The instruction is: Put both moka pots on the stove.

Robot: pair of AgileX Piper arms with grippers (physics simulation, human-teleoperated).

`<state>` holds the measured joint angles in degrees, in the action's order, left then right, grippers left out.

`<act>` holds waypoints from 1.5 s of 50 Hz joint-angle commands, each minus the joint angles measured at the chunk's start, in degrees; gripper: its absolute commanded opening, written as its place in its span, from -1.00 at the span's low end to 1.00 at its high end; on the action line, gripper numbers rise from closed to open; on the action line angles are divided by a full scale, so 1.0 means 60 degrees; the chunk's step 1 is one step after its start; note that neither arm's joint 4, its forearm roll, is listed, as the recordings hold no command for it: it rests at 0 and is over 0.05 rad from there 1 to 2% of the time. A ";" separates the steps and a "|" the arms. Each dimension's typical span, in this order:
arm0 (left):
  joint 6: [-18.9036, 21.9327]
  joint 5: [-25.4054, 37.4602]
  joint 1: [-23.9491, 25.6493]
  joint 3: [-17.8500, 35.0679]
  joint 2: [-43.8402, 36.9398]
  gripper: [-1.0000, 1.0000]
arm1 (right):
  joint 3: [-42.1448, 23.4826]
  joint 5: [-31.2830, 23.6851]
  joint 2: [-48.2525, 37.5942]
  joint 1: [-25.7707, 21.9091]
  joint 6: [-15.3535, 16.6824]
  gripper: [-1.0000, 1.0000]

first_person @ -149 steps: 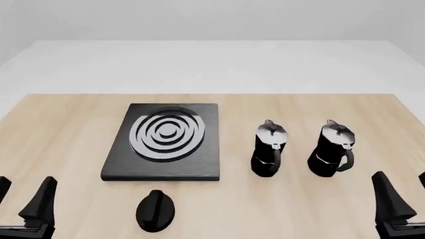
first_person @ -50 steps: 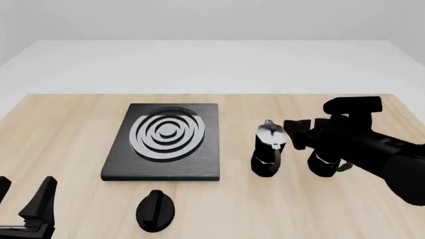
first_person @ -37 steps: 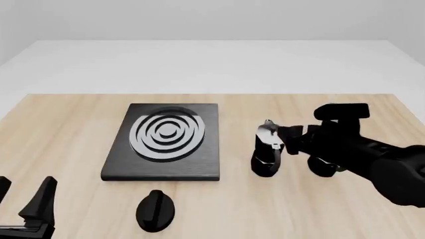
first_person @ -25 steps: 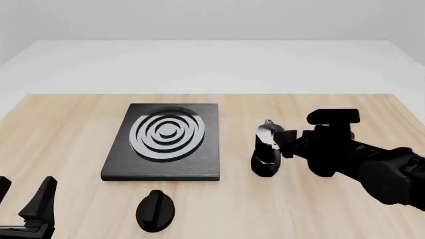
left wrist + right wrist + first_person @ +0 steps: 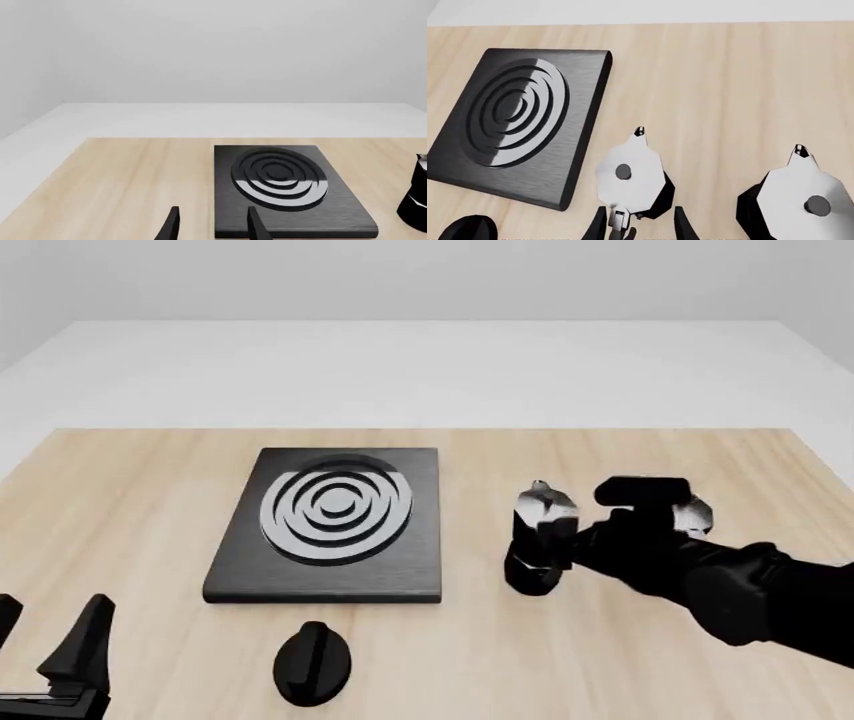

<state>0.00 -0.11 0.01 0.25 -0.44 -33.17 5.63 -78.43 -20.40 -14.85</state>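
Wooden table (image 5: 134,490) carries the stove (image 5: 331,523), bare of pots. Both pots stand to its right: near pot (image 5: 538,538), far pot (image 5: 800,197). Right gripper (image 5: 639,225) straddles the near pot's handle, fingers apart. Left gripper (image 5: 210,226) rests spread.

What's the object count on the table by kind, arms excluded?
Moka pots: 2, the left one and the right one
Stove: 1
Black oval knob: 1
Total: 4, all on the wooden table
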 commanded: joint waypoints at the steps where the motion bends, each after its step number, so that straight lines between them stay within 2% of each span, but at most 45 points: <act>1: -0.0005 0.0000 -0.0001 0.0000 0.0002 1.00 | 0.0138 0.0285 -0.0391 -0.0139 -0.0180 1.00; 29: 0.0002 0.0000 0.0000 0.0000 -0.0004 1.00 | 0.0327 0.0767 -0.0944 -0.0397 -0.0411 1.00; 30: 0.0000 0.0000 -0.0001 0.0000 0.0002 1.00 | 0.0330 0.0775 -0.0874 -0.0389 -0.0295 -1.00; 42: 0.0002 0.0000 0.0001 0.0000 -0.0001 1.00 | 0.0376 0.0958 -0.0116 -0.0652 0.0522 -1.00; 43: -0.0002 0.0000 0.0000 0.0000 0.0002 1.00 | 0.0350 0.0969 -0.0077 -0.0795 0.0456 -1.00; 45: 0.0002 0.0000 -0.0002 0.0000 -0.0003 1.00 | 0.0326 0.1023 0.0118 -0.0871 0.0766 -1.00; 46: 0.0004 0.0000 -0.0001 0.0000 -0.0003 1.00 | 0.0279 0.1012 0.0138 -0.0937 0.0672 -1.00; 48: -0.0002 0.0000 0.0001 0.0000 0.0000 1.00 | 0.0202 0.1041 0.0406 -0.1022 0.0945 -1.00; 53: 0.0002 0.0000 -0.0001 0.0000 -0.0002 1.00 | 0.0014 0.1073 0.0509 -0.1257 0.1083 -1.00; 62: 0.0001 0.0000 -0.0001 0.0000 -0.0002 1.00 | -0.0587 0.0897 0.0542 -0.1501 0.1300 -1.00; 69: -0.0002 0.0000 0.0000 0.0000 0.0002 1.00 | -0.1221 0.1023 0.0474 -0.1670 0.2001 -1.00; 75: -0.0001 0.0000 0.0001 0.0000 0.0000 1.00 | -0.1726 0.1164 0.0029 -0.1972 0.2366 -1.00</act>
<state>0.00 -0.11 0.01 0.25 -0.44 -37.96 11.38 -77.41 -30.25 -3.90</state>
